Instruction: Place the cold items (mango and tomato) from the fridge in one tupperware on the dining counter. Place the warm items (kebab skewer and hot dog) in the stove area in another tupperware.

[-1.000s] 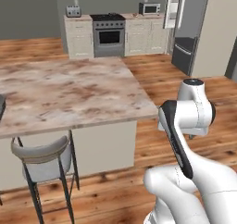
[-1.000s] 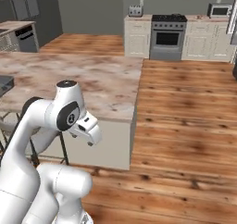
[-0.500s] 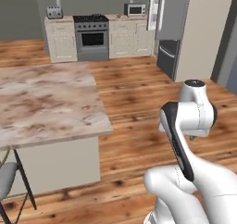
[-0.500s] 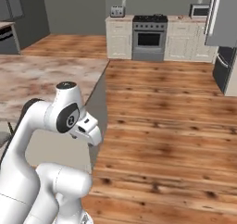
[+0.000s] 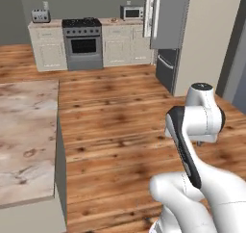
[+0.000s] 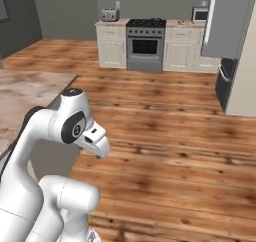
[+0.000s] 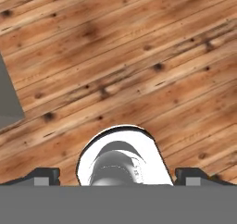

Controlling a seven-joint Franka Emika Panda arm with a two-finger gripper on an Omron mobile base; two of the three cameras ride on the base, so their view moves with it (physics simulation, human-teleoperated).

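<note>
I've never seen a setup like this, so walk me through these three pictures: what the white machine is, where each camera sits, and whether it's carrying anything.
The white machine is a robot arm on a driving base, in a rendered kitchen. Two cameras ride on the base behind the arm: one looks over it from its left, the other from its right. Both show the wooden floor, the stove area at the far wall, the fridge to the right with its door ajar, and a corner of the dining counter on the left, bare where visible. The third camera sits on the hand and looks down at the floor. Its gripper has its jaws wide apart, with nothing between them, so it carries nothing.
</note>
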